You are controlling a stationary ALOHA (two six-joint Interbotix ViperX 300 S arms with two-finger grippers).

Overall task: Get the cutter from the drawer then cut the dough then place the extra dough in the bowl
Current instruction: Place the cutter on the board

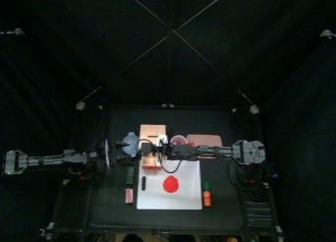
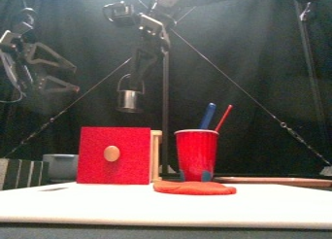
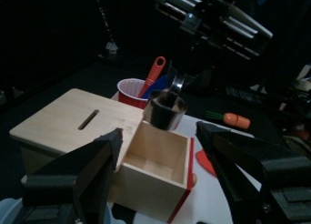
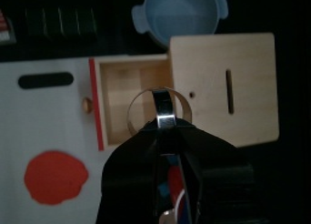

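The right claw [image 4: 162, 126] is clenched on the thin wire handle of the round metal cutter [image 2: 130, 95], which hangs in the air below it, clear of everything on the worktop [image 1: 105, 177]. In the right wrist view the cutter's ring sits over the open drawer [image 4: 131, 100] of the pale wooden box [image 4: 225, 82]. The drawer is pulled out toward the front, its red drawer front [image 2: 115, 155] facing the front camera with a small round knob in the middle.

The left claw [image 3: 158, 137] is released, its jaws spread wide on either side of the open drawer without touching it, and the drawer's inside (as far as the left wrist view shows) looks bare.

The flat red dough [image 2: 195, 188] lies on the white cutting board [image 1: 197, 177], in front of the box and well below the cutter. A red cup [image 2: 197, 155] stands just behind the dough and to the right of the drawer front, with a blue toy knife [image 2: 208, 115] and a red toy knife [image 2: 223, 117] leaning out of it. The blue-grey bowl [image 4: 183, 11] sits beside the box, on its left side, and looks empty from above.
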